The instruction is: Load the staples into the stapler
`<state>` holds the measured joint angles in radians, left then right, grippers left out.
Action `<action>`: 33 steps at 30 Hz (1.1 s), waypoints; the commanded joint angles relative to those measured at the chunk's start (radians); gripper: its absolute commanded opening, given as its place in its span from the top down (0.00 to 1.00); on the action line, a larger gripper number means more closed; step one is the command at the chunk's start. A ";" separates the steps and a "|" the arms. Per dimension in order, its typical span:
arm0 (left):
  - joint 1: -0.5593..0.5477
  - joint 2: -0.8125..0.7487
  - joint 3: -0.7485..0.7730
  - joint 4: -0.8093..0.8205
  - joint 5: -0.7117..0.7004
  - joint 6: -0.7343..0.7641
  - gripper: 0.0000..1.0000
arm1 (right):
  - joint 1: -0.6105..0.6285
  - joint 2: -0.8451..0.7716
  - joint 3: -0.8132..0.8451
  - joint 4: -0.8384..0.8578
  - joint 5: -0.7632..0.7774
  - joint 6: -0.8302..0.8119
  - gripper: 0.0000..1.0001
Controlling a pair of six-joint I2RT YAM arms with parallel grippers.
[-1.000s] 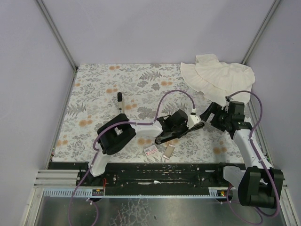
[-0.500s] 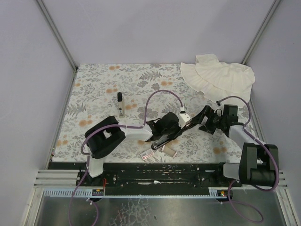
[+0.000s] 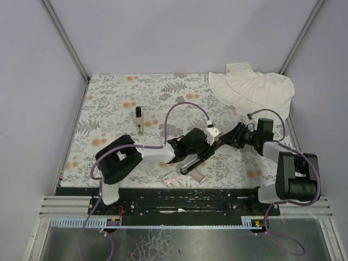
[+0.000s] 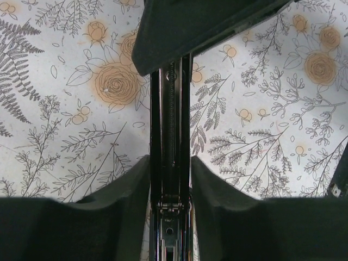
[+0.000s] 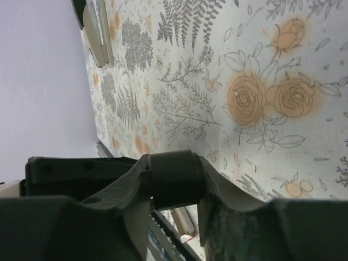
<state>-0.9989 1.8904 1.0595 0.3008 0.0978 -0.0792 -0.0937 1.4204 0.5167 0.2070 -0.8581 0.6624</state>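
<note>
- Two arms, we see from above, lean low toward mid-table: left gripper [image 3: 200, 148] and right gripper [image 3: 227, 141] meet on the opened stapler [image 3: 187, 165], with the staples' box [image 3: 172, 178] just beside it.
- Left wrist: we see both fingers [image 4: 130, 185] clamping the stapler's rail [image 4: 170, 125].
- Right wrist: we see the jaws closed on its rounded black end [image 5: 175, 179].

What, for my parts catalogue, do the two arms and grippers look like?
The left arm and right arm look alike: white links, bulky black joint housings, and a purple cable looped along each. The left gripper and right gripper are black, with dark contoured fingers.
</note>
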 commanded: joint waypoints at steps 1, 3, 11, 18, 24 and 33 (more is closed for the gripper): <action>0.004 -0.040 -0.017 0.085 -0.027 -0.027 0.49 | -0.001 -0.022 0.023 0.068 -0.045 -0.013 0.77; 0.004 -0.048 -0.037 0.061 -0.069 -0.024 0.32 | -0.001 -0.032 0.039 0.043 -0.031 -0.037 0.85; 0.004 -0.139 -0.192 -0.014 -0.135 -0.033 0.26 | -0.001 -0.073 0.131 -0.106 0.044 -0.162 0.87; 0.003 -0.180 -0.248 -0.064 -0.111 -0.043 0.37 | 0.000 -0.114 0.159 -0.151 0.102 -0.214 0.84; 0.003 -0.150 -0.235 -0.060 -0.089 -0.039 0.66 | 0.009 -0.128 0.174 -0.190 0.129 -0.247 0.78; 0.003 -0.097 -0.176 -0.083 -0.064 -0.004 0.82 | 0.058 -0.128 0.194 -0.166 0.012 -0.242 0.33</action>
<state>-0.9997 1.7649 0.8494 0.2348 0.0307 -0.1017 -0.0612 1.3228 0.6521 0.0063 -0.7368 0.4126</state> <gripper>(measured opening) 0.224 0.616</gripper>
